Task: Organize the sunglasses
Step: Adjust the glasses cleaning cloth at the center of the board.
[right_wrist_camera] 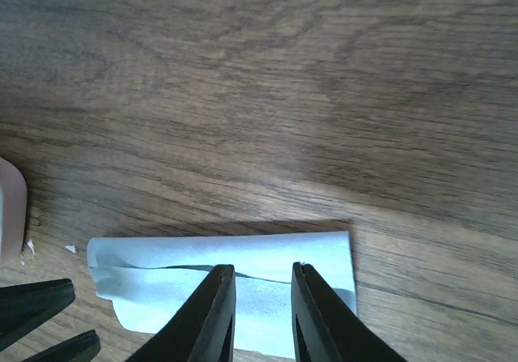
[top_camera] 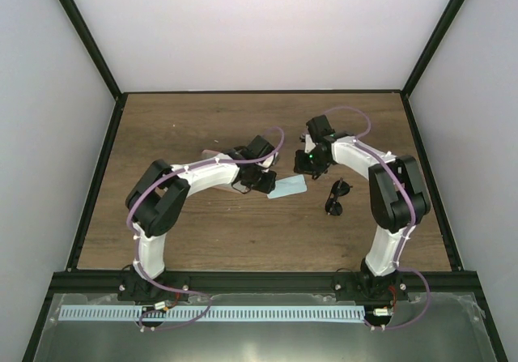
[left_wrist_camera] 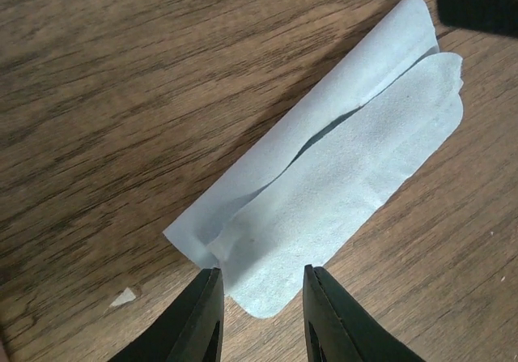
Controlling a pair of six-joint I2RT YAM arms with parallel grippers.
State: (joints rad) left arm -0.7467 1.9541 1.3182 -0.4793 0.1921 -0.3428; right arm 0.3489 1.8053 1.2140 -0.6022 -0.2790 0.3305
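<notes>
- The left jaws stand apart, low over one end of the folded light blue cloth [left_wrist_camera: 340, 176], clamped on nothing. The right jaws, likewise apart, hover over the same cloth.
- The cloth looks to be the step in hand: pinch only its edge at each end, both sides together, so the fold stays aligned.
- The sunglasses [top_camera: 336, 198] lie on the bench [left_wrist_camera: 121, 95], right of the cloth and apart from it.
- Only an edge of the pink case [right_wrist_camera: 8, 208] shows, so its contents cannot be told.
</notes>
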